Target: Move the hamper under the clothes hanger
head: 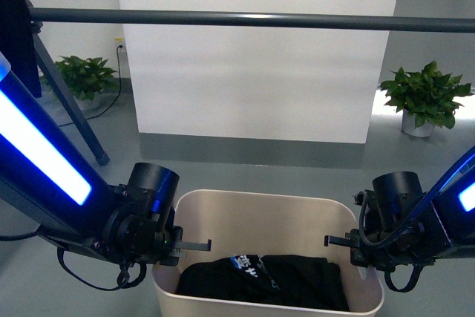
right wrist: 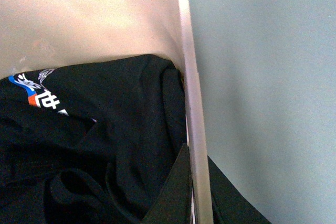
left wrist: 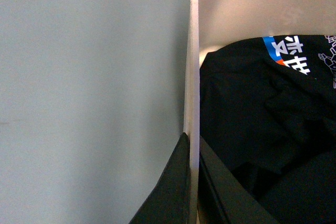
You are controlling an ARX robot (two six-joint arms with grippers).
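We see the hamper (head: 261, 217) standing on the grey floor (head: 245, 165) low in the middle of the front view, between the two arms. The left gripper (head: 168, 247) is at its left wall and the right gripper (head: 356, 247) is at its right wall. In each wrist view the thin beige wall runs between two dark fingers (left wrist: 169, 198), one outside and one inside, so both grippers are clamped on the hamper's wall near the rim. Inside the hamper lies a black garment (head: 263, 280) with a blue and white print. The bar of the clothes hanger (head: 245, 19) crosses the top of the front view, and one angled leg (head: 70, 102) comes down to the floor at the left, farther away than the hamper. We cannot tell if the hamper is directly under the bar.
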